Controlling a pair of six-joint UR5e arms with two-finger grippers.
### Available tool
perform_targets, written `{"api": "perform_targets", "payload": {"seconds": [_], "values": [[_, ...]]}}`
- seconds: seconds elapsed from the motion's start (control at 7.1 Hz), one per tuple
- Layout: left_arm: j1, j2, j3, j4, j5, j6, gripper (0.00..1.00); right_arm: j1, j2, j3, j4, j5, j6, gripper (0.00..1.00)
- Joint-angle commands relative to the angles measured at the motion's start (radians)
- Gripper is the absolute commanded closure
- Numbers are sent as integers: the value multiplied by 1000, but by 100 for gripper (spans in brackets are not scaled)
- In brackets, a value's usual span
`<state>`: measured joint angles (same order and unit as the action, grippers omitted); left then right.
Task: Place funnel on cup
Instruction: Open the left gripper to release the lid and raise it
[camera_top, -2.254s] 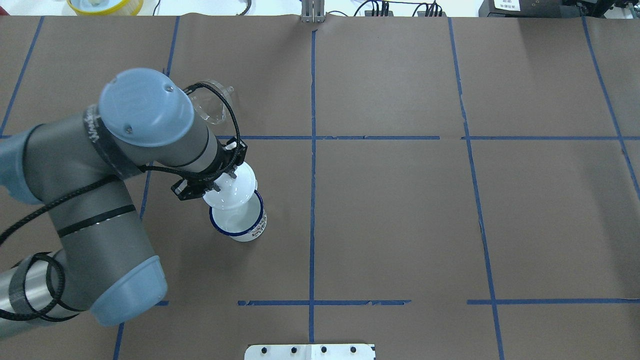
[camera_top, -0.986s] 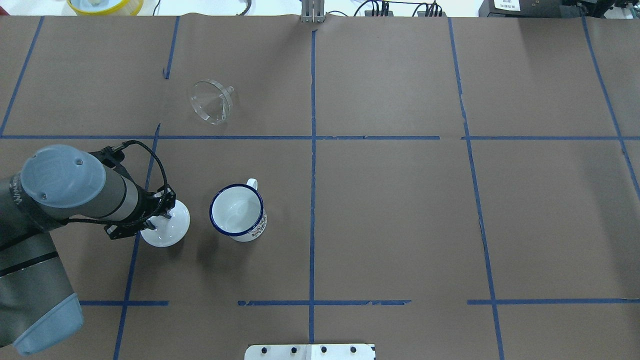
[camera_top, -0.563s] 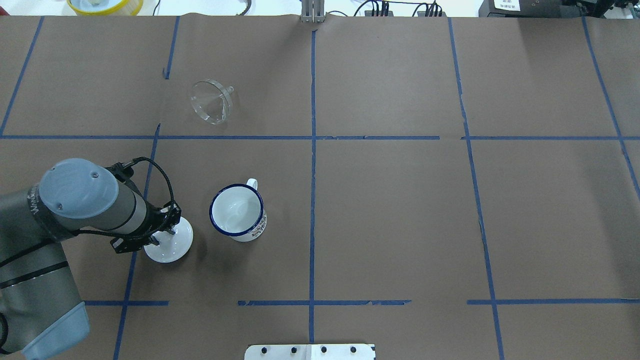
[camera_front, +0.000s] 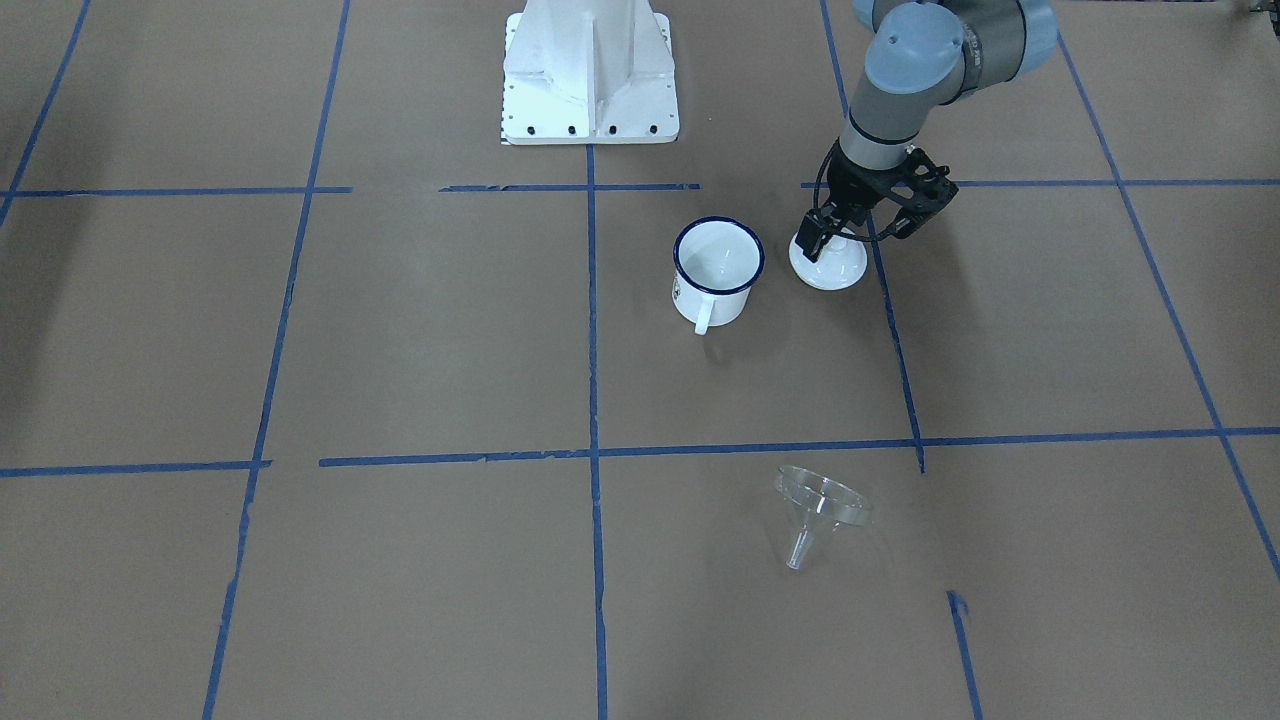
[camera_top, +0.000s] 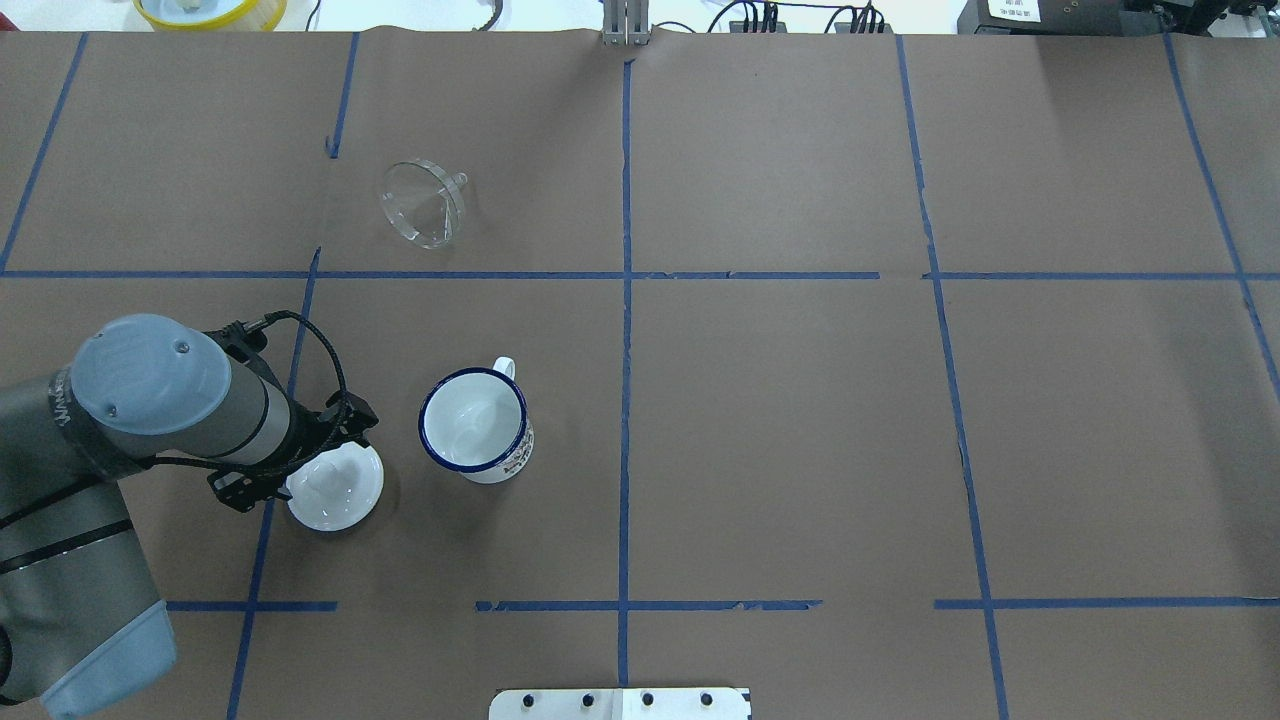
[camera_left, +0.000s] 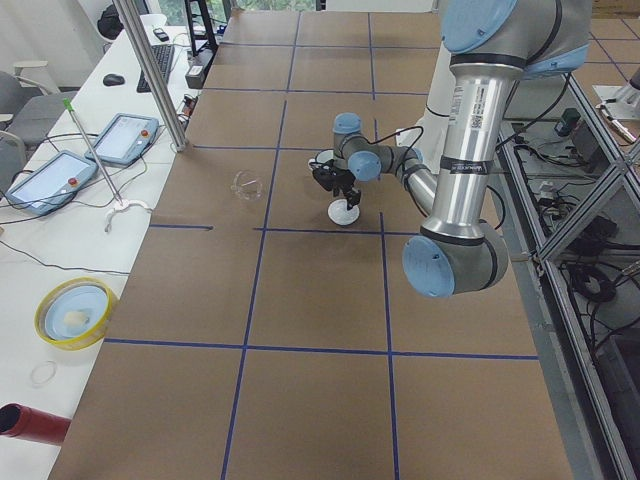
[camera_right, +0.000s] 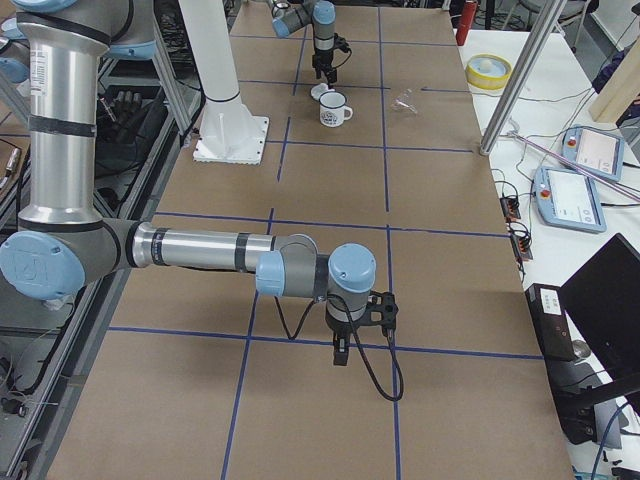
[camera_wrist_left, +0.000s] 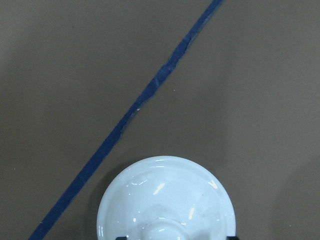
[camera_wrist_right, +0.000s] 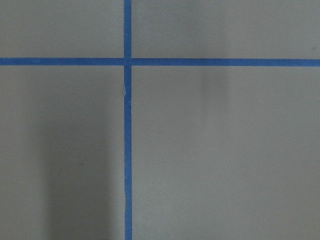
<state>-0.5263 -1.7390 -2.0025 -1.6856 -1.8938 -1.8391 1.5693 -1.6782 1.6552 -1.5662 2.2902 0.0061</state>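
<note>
The clear funnel (camera_top: 425, 205) lies on its side at the table's far left, but near and right of centre in the front-facing view (camera_front: 820, 510). The white mug with a blue rim, the cup (camera_top: 475, 420), stands upright and open (camera_front: 715, 270), well apart from the funnel. My left gripper (camera_top: 325, 468) hangs just over a round white lid (camera_top: 340, 490) left of the cup. In the left wrist view its jaws stand apart on either side of the lid's knob (camera_wrist_left: 160, 231), so it is open. My right gripper (camera_right: 340, 352) shows only in the exterior right view, and it is open.
Brown paper with blue tape lines (camera_top: 625, 400) covers the table. The white robot base plate (camera_front: 588, 70) sits at the near edge. A yellow-rimmed dish (camera_top: 210, 10) lies beyond the far edge. The right wrist view shows only paper and tape (camera_wrist_right: 127, 125).
My left arm carried the white lid from above the cup to the left and set it on the table. The jaws now stand apart from the knob.
</note>
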Motion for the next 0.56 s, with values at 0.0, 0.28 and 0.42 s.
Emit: {"api": "perform_targets", "payload": {"seconds": [0.0,0.28,0.42], "values": [[-105,-8,13,-40,4,6,3,0,0,0,0,0,0,0],[-231,-25,103,-246,2,-76,1,0,0,0,0,0,0,0],[-248,-69,195,-404,8,-198,1,0,0,0,0,0,0,0]]}}
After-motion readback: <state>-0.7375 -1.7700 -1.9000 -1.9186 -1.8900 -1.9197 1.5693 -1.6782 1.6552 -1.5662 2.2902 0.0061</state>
